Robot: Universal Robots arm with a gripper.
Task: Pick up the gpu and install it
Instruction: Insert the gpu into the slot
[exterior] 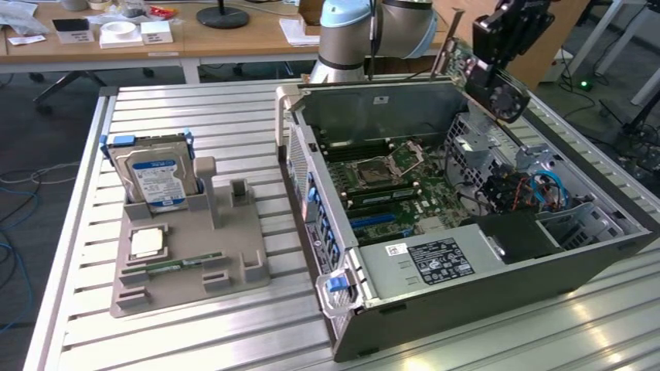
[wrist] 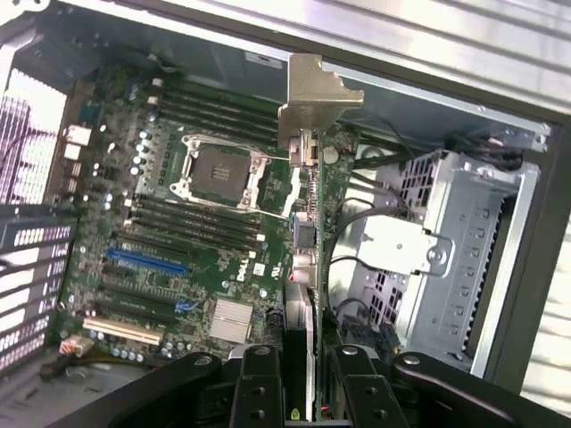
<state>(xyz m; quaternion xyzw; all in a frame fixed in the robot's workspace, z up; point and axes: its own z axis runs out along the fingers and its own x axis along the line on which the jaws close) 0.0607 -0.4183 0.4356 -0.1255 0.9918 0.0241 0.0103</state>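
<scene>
A ribbed metal table carries everything, with wooden desks behind. At the exterior view's left, a grey tray holds 1 upright hard drive. Right of it lies the open case, motherboard exposed. Above the case's right side the gripper is clamped on the gpu, which hangs edge-on over the board beside the drive cage.

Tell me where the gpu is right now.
The gpu is held in the gripper above the open computer case, at the exterior view's upper right.
</scene>
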